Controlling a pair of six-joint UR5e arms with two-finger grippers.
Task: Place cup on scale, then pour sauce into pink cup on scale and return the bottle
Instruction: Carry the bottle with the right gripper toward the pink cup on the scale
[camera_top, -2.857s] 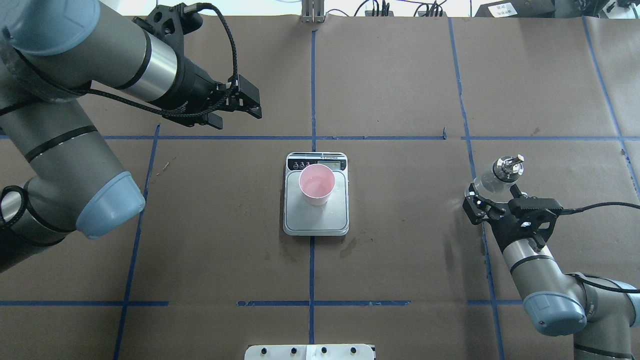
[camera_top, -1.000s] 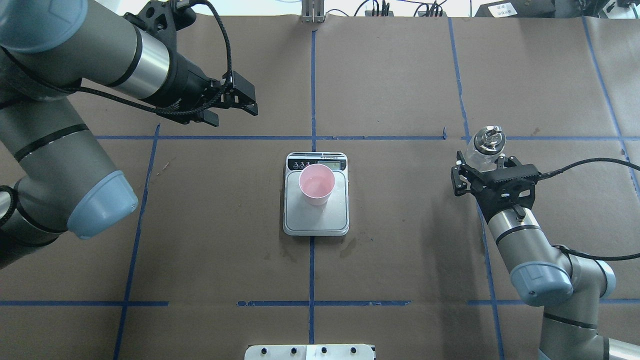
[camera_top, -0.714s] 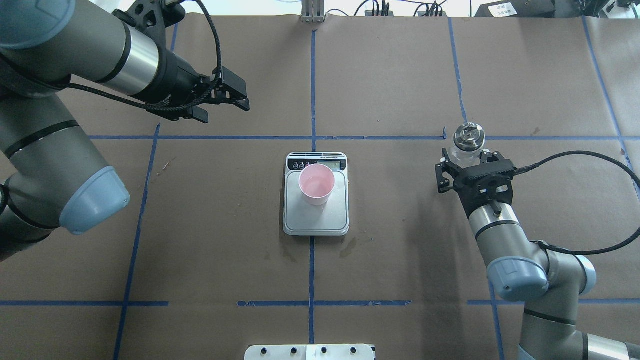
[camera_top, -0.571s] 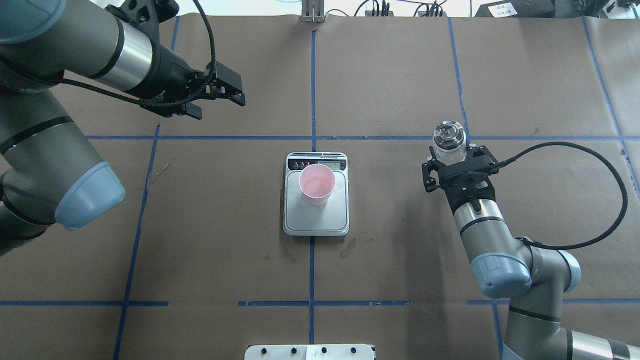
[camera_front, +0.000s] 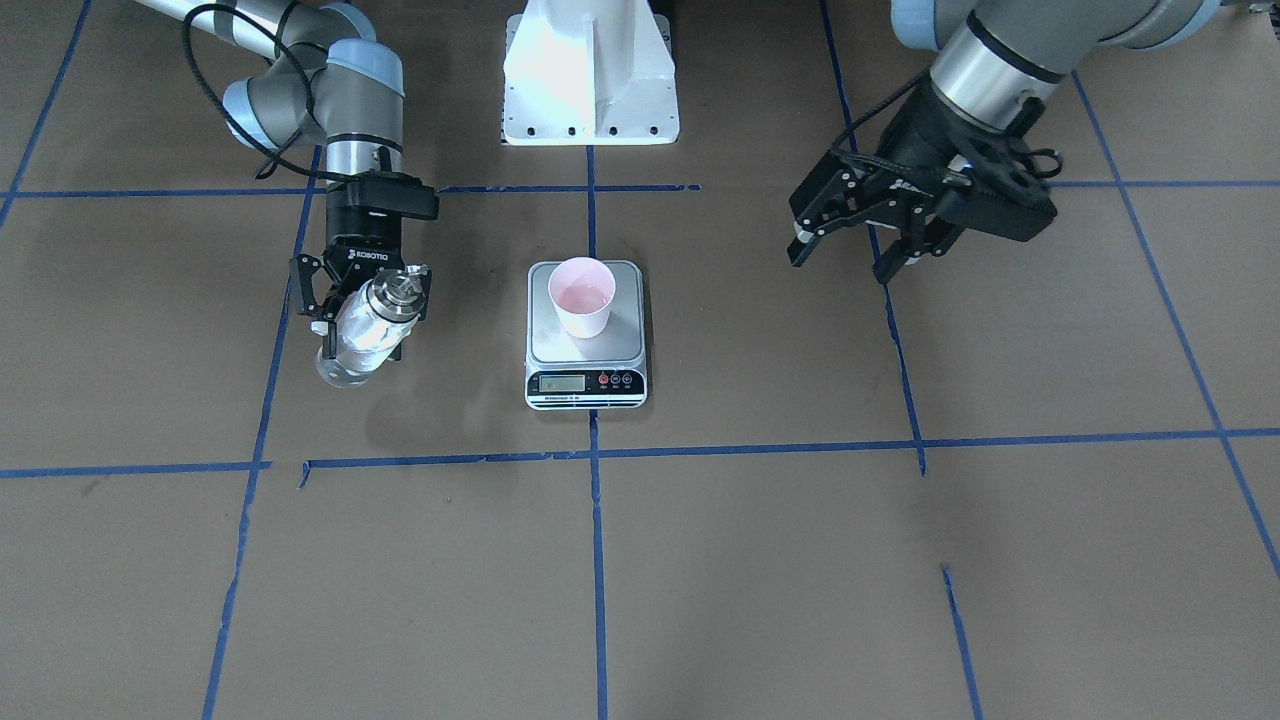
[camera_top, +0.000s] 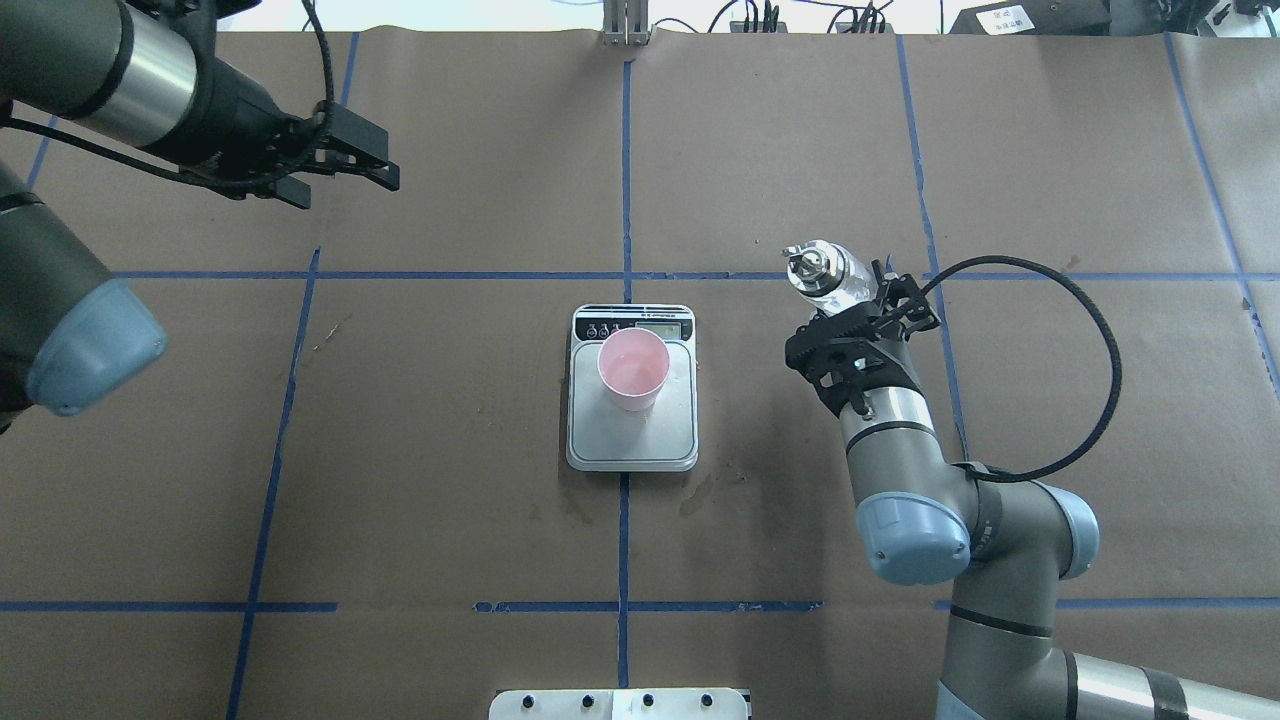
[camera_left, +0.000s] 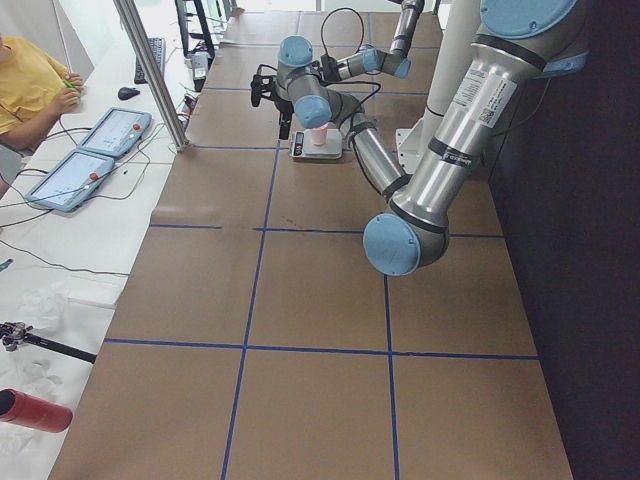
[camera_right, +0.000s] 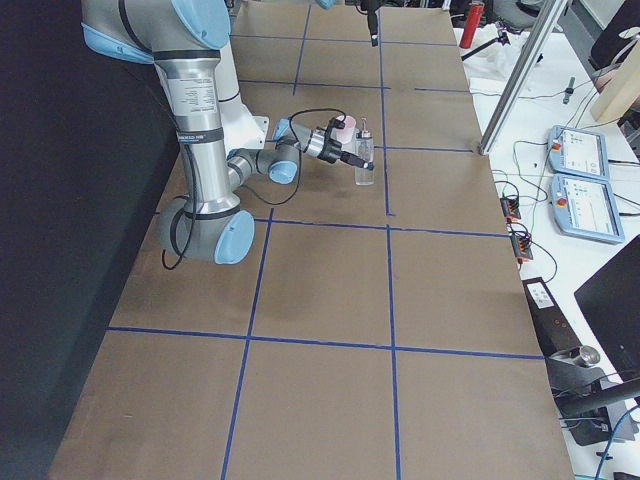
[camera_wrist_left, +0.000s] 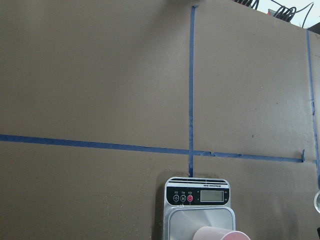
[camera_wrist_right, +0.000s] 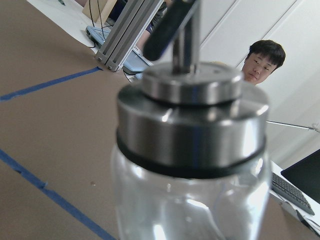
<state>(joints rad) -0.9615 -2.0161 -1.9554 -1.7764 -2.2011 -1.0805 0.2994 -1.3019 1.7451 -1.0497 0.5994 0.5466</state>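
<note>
The pink cup stands upright on the scale at the table's middle; both also show in the front view, cup on scale. My right gripper is shut on the clear glass bottle, held off the table to the right of the scale and tilted. The front view shows the same grip on the bottle. The right wrist view is filled by the bottle's metal cap. My left gripper is open and empty at the far left.
The robot's white base plate sits at the near table edge. Blue tape lines cross the brown table cover. Operators sit beyond the far edge, one in the right wrist view. Tablets lie on the side bench.
My right arm has carried the bottle up and leftward toward the scale, and the bottle now tilts. My left arm has drawn back to the far left, still open.
</note>
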